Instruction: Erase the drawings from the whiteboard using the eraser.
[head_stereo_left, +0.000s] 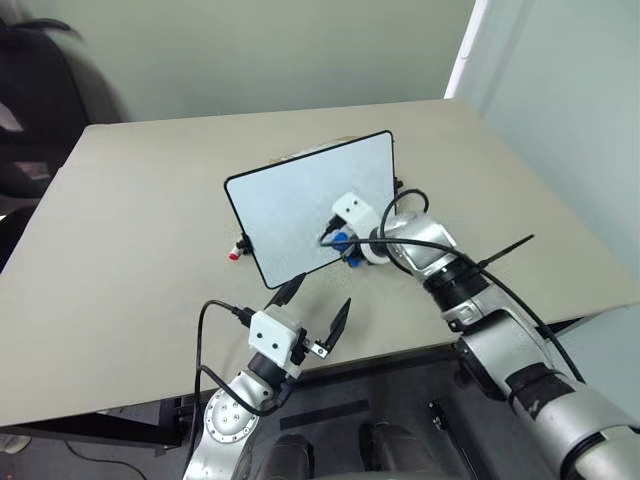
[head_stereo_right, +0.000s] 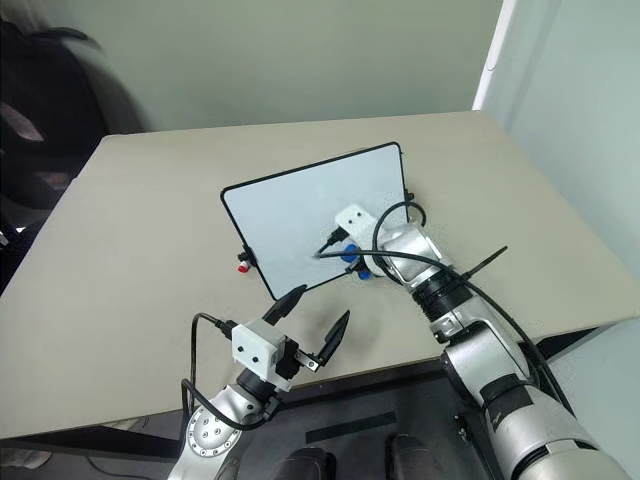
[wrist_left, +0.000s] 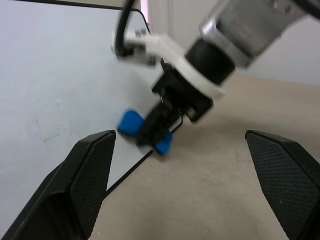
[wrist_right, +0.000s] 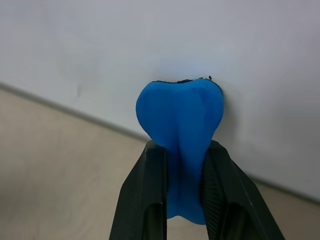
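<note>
the right pincer (wrist_right: 182, 187), clenched on the blue eraser (wrist_right: 181, 125), presses it to the near edge of the whiteboard (head_stereo_left: 300, 195) on the bench (head_stereo_left: 130, 260) (no red drawings visible, so erasing looks nearly done), the left pincer (head_stereo_left: 313, 305) spread wide nearby.

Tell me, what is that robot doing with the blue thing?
The robot is cleaning a whiteboard that stands on a table. Its right end effector is squeezing a blue eraser and pressing it against the board near the board's lower edge. The left end effector hangs open in front of the board, holding nothing. The board looks white and mostly clean now, with only faint smudges. A small red-tipped knob sticks out of the board's side.
</note>
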